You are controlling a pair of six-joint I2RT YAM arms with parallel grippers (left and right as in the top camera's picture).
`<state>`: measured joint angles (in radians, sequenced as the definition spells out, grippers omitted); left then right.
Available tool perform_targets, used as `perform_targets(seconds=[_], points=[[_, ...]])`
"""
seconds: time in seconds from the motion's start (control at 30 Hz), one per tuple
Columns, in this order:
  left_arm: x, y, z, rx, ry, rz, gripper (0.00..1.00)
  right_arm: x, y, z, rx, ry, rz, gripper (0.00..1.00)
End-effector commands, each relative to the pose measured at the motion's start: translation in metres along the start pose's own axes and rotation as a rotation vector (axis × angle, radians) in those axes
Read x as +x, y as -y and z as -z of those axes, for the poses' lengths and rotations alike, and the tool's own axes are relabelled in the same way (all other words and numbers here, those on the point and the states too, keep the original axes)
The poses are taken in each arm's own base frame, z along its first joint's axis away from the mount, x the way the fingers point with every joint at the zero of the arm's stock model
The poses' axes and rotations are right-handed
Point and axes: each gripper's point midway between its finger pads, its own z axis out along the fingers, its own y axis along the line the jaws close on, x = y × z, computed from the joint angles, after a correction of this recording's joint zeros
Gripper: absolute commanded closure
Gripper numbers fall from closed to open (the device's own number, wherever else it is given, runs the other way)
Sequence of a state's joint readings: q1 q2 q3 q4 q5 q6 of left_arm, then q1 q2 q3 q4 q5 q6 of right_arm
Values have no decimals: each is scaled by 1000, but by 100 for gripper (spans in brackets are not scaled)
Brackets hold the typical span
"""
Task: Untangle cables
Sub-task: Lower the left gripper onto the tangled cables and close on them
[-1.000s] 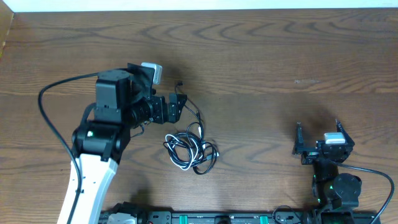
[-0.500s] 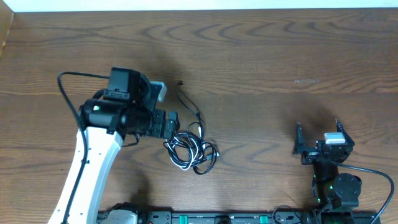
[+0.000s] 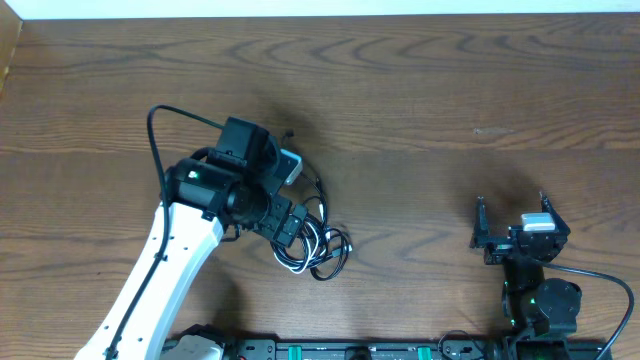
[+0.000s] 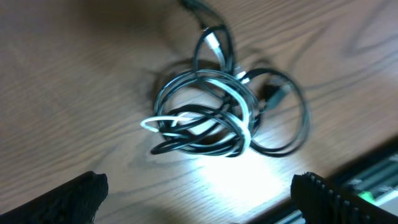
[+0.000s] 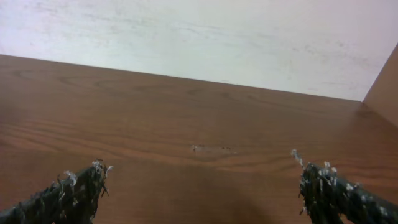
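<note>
Judging by how everything lies on the wooden table [image 3: 450, 80], the untangling has barely begun and nearly all of the work is left. The left arm [image 3: 170, 260] reaches out over the middle of the table, and the left gripper [image 4: 200, 190] hangs with its jaws spread wide and nothing between them. The cables [image 4: 211, 118] lie directly below and just ahead of its fingertips, untouched as far as the wrist view shows. The right gripper [image 3: 512, 215] sits well apart from the bundle, raised near the robot's own edge of the table. It is released too, its jaws wide, with only bare wood and the wall in front of it. The cables themselves form one compact knot of overlapping coils flat on the wood, mostly black. No cord is pulled free, straightened or laid aside. A narrow loop [image 4: 214, 43] sticks out on the far side of the knot from the left gripper, and a wider one [image 4: 298, 118] bulges out to one side of the knot. Either looks like a fair place to take hold. A white strand [image 4: 239, 102] curves through the middle of the coils, crossing over and under the black ones. One small plug [image 3: 288, 133] lies clear of the knot, beyond the left gripper, at the end of a short tail. How many separate cords there are cannot be told.
</note>
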<state>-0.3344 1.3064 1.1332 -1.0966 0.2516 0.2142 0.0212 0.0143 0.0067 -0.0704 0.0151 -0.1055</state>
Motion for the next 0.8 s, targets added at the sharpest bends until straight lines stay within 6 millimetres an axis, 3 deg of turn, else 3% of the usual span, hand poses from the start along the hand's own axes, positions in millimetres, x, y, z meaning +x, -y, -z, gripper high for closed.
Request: perform_targets(seconds=[0.0,0.27,0.77], points=[[14,-11,-12,-55,-50,6,1,0,0,0,0,3,-14,1],[32,-25,-26,-123,-121,13,1,0,0,0,0,3,-14,1],[22,-38,-87,-120,-131,56,1,0,0,0,0,3,-14,1]])
